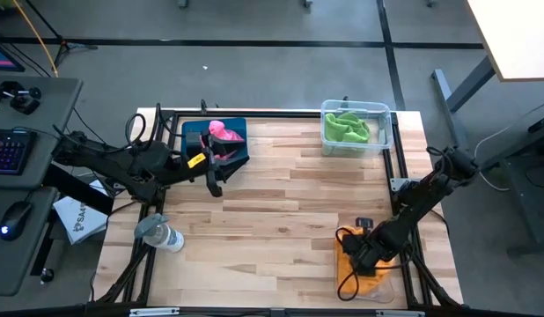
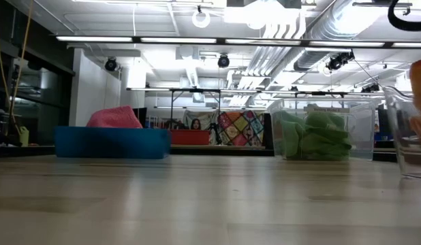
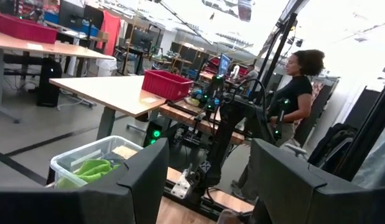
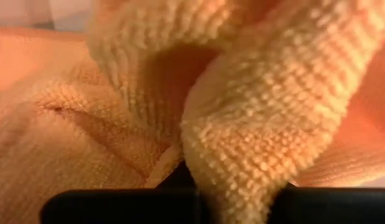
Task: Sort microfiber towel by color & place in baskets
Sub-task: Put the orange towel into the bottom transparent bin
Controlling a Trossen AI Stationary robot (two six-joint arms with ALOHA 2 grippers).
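A pink towel [image 1: 224, 134] lies in the teal-blue tray [image 1: 240, 123] at the far left. Green towels [image 1: 346, 129] fill a clear bin [image 1: 384, 112] at the far right. Orange towels [image 1: 371, 280] lie in a clear bin [image 1: 391, 291] at the near right. My right gripper [image 1: 363, 254] reaches down into this bin and is shut on orange cloth. My left gripper [image 1: 217, 169] hangs open above the table beside the tray's near edge, with nothing between its fingers [image 3: 142, 180]. My right gripper has a raised fold of the orange towel [image 4: 233, 143] pinched between its two fingers, coming from above and pointing down. The fold stands up against the fingers. The rest of the cloth [image 4: 68, 143] lies spread below, inside the bin.
A clear bottle with a grey cap [image 1: 159, 234] lies at the table's near left corner. A keyboard [image 1: 10, 150] and mouse [image 1: 17, 216] sit on a side desk to the left. A person [image 3: 293, 99] stands beyond the table's right side. Bare wood spans the middle.
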